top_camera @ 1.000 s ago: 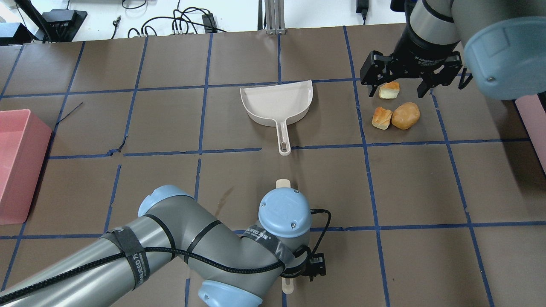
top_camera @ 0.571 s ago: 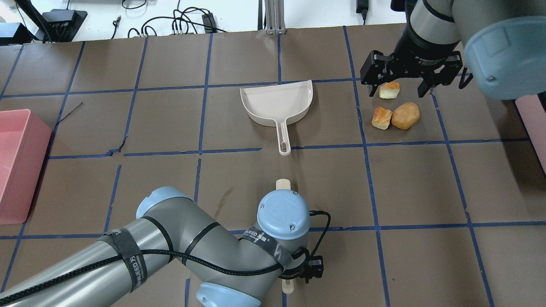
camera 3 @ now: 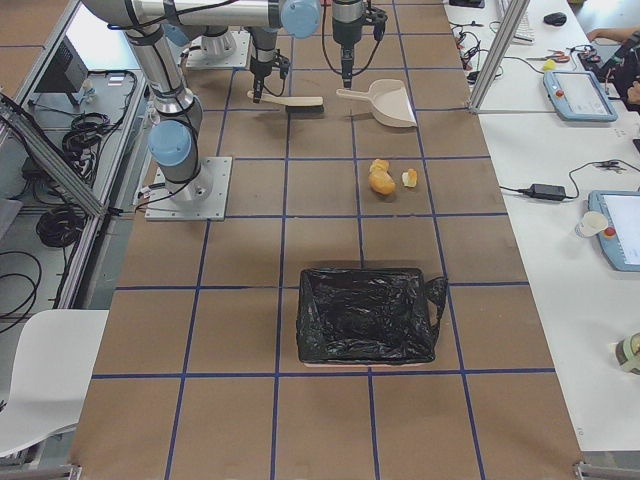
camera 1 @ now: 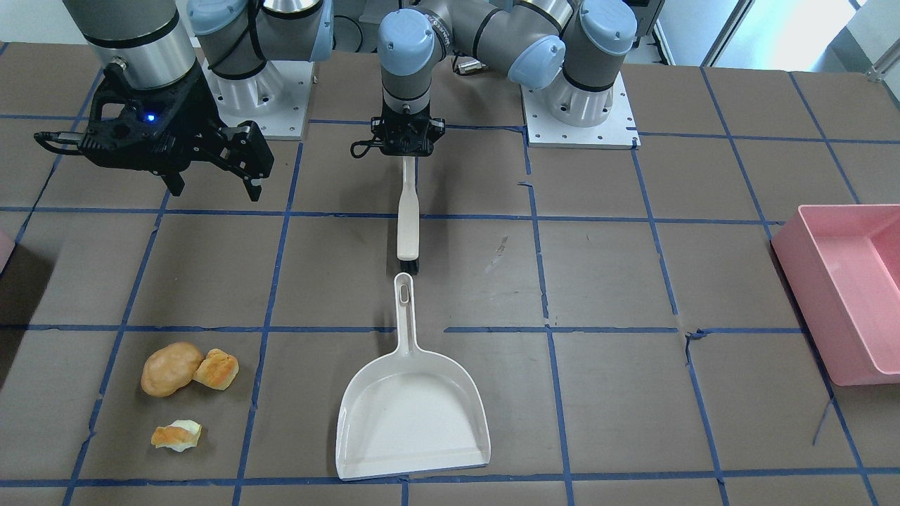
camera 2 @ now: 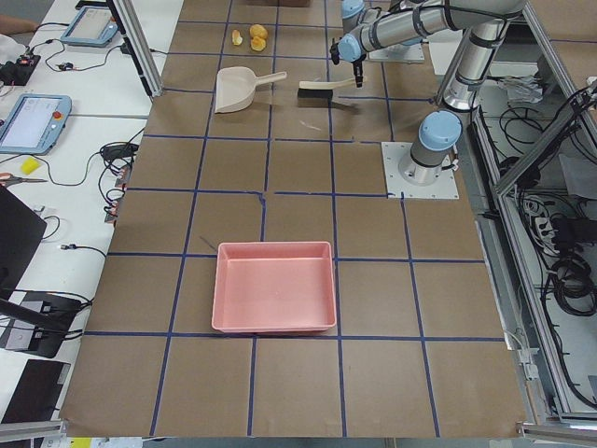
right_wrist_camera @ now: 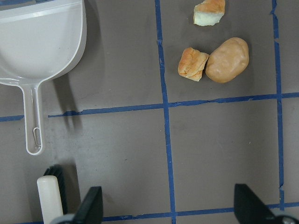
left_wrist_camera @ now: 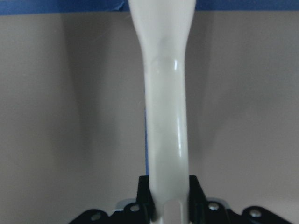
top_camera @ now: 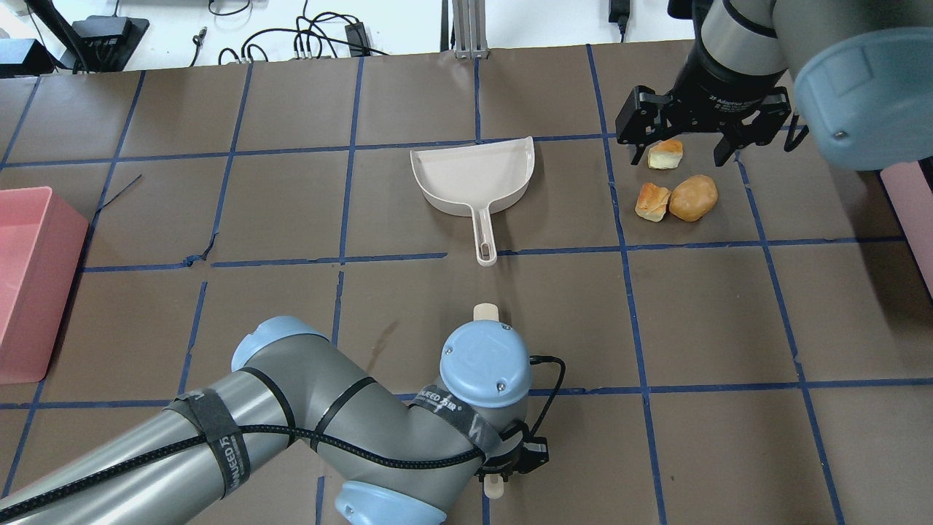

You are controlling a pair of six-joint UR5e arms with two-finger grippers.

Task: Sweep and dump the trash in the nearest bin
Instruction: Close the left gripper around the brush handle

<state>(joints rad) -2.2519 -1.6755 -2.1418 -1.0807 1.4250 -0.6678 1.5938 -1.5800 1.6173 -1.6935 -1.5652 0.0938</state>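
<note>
Barely started. Left gripper (camera 1: 406, 140) was clamped on the handle end of the brush (camera 1: 408, 218), which sat in line with the dustpan (camera 1: 411, 414) handle, bristles just short of its tip. Right gripper (camera 1: 213, 186) hung spread wide and empty, off the dustpan's right-arm side. The dustpan lay flat, empty, ungripped. Potato lump (camera 1: 171, 368), bread chunk (camera 1: 216, 370) touching it and orange-yellow piece (camera 1: 176, 436) nearby all sat on the table (camera 1: 619, 393) beside the dustpan, right-arm side, none swept. Bin (top_camera: 911, 204) showed whole, lined with a black bag, beyond the scraps from the dustpan. My read: sweeping, lifting and dumping were all left.
</note>
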